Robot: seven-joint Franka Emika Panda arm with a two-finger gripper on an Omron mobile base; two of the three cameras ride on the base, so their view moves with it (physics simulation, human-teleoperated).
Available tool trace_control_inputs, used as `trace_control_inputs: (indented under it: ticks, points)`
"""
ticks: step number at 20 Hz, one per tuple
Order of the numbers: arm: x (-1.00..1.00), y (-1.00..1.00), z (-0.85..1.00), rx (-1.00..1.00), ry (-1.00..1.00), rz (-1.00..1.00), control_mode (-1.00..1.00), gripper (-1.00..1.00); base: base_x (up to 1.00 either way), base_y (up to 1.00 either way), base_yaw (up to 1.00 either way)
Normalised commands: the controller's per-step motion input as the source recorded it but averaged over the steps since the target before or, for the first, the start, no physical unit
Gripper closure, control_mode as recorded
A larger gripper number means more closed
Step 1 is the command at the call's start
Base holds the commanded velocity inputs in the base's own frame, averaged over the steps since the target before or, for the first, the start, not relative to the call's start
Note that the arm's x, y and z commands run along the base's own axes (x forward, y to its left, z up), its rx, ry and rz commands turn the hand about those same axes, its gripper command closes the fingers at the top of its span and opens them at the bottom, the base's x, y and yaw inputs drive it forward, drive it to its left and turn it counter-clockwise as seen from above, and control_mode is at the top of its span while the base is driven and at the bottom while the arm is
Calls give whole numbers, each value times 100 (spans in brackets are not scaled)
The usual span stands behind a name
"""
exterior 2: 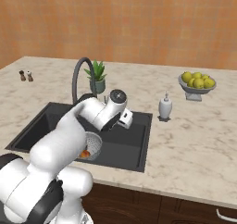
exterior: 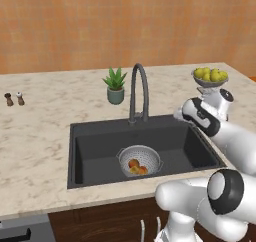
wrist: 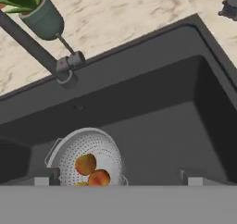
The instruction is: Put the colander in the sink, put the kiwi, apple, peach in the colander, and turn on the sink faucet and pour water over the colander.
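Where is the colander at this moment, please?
The colander sits on the floor of the sink, in front of the sink faucet, with fruit inside it.

Glossy white, rounded arm links (exterior 2: 60, 144) joined by dark grey, near-black joint bands (exterior: 233, 188). Round white end caps with grey rims on joints. Boxy white hand block (exterior 2: 125, 118) at the wrist. Two small light grey finger tips (wrist: 46, 176), squared, matte.
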Motion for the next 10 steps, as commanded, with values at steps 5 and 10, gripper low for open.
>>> trace_control_inputs:
  ticks: [5,10]
  points:
    - [41,5,3,25,-11,7,-100,-100,0,0,0]
    - [32,29,0,16,-6,6,-100,-100,0,0,0]
